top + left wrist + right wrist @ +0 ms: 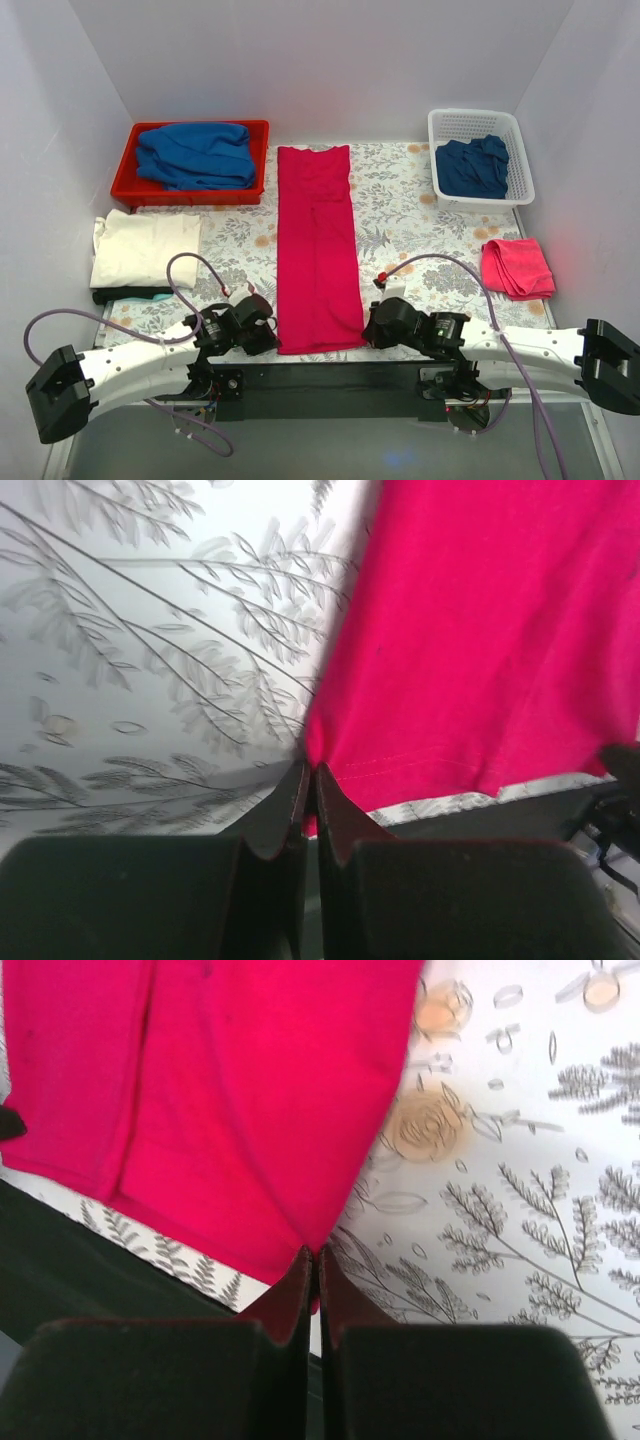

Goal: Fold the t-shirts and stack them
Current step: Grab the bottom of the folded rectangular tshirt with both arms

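Although the crimson t-shirt [316, 250] lies on the desk [410, 200] narrowed to a long strip, its crosswise folds look undone; the left tool [310, 785] and right tool [312, 1260] each pinch a near hem corner. At left a cream t-shirt [145, 250] sits folded, while blue t-shirts [195, 155] wait in the tray [190, 197] and basket [520, 190]

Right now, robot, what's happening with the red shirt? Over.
Left gripper shut on near left corner of crimson shirt. Right gripper shut on near right corner. Shirt lies flat, folded into a long strip. Nothing on it.
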You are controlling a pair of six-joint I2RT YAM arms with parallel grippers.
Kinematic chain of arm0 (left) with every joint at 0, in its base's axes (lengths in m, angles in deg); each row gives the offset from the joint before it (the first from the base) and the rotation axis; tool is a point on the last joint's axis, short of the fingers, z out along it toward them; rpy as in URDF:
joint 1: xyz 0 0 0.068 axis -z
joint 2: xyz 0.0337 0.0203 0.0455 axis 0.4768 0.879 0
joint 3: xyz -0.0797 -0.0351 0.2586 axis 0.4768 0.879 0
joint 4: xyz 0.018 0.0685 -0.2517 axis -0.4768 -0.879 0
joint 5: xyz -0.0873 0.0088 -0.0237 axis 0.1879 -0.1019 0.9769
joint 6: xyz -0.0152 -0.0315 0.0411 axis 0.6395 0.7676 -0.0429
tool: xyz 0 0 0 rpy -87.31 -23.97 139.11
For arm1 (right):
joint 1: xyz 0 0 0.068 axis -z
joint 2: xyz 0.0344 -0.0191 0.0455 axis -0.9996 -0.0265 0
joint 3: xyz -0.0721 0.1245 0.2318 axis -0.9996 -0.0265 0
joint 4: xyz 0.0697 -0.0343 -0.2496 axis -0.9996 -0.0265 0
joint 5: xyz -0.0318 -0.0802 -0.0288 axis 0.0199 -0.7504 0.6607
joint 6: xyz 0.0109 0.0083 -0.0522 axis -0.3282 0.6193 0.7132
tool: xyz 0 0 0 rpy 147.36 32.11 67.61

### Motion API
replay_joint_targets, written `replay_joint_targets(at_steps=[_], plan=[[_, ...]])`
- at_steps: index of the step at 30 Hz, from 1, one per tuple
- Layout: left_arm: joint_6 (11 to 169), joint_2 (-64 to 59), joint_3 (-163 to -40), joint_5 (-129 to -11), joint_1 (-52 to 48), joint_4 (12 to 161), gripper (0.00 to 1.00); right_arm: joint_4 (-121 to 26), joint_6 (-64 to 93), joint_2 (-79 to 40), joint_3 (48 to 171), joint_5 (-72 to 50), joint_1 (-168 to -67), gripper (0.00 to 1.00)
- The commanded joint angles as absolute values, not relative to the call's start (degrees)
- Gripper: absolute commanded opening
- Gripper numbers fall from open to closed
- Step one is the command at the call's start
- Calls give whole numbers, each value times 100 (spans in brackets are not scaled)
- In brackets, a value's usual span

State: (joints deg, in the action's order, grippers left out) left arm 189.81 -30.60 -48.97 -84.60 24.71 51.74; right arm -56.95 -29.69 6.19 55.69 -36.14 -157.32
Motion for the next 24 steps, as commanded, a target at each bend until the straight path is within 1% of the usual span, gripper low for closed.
replay_joint_targets(at_steps=[1,5,10,13,18,24], plan=[[20448,-2966,-4638,-9186,3171,5268,0,-6006,-3391,909,5216,-3767,-15896,1],[20730,-2273,-4971,-9704,3760,5189,0,-6015,-3410,1121,5171,-3942,-16028,1],[20661,-1578,-5910,-10469,3929,4689,0,-6173,-3191,1252,5539,-4303,-16081,1],[20608,-1542,-6324,-10899,3946,4363,0,-6200,-3006,1270,5786,-4470,-16081,1],[20695,-1691,-6633,-11392,3946,3924,0,-6226,-2725,1253,6190,-4821,-16081,1],[20660,-1674,-7089,-12016,3937,3704,0,-6226,-2277,1068,6559,-5427,-16081,1]])
